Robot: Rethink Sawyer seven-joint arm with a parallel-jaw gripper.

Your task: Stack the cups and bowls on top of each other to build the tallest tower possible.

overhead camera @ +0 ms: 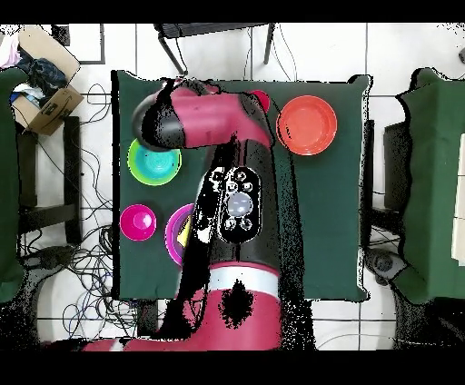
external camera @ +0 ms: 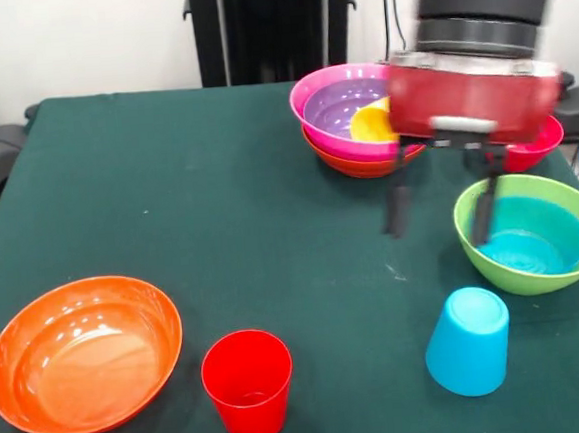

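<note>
On the dark green cloth counter (external camera: 189, 214), front view, the task items sit in 3 groups. At the back, just right of centre: the tower (external camera: 357, 121), so far an orange bowl (external camera: 361, 164) at bottom, magenta bowl (external camera: 325, 98) nested in it, purple bowl (external camera: 346, 102) inside that, and the yellow cup (external camera: 373, 125) lying in the purple one; its axis is hard to judge as the arm hides part. All bowl rims face up. Behind the arm, a small crimson bowl (external camera: 540, 147) peeks out, rim up.

Right side: lime green bowl (external camera: 533, 247), rim up, w/ the small blue bowl (external camera: 527, 238) nested inside. Just in front of it, the light blue cup (external camera: 468, 341) stands upside down, base up, long axis near vertical w/ a slight tilt, taper narrowing upward.

Near left: 2nd orange bowl (external camera: 83, 353), rim up, alone. Beside it the red cup (external camera: 248, 385) stands upright, mouth up, axis vertical. All pieces are glossy smooth plastic, round, showing highlights.

End effector (external camera: 439, 205) hangs between tower and lime bowl, fingers spread wide, pointing down, holding nothing; one finger (external camera: 485, 211) overlaps the lime bowl's rim in view.

Overhead view: the red arm (overhead camera: 218, 127) covers much of the counter; lime bowl, crimson bowl, lone orange bowl and an edge of the tower show.
</note>
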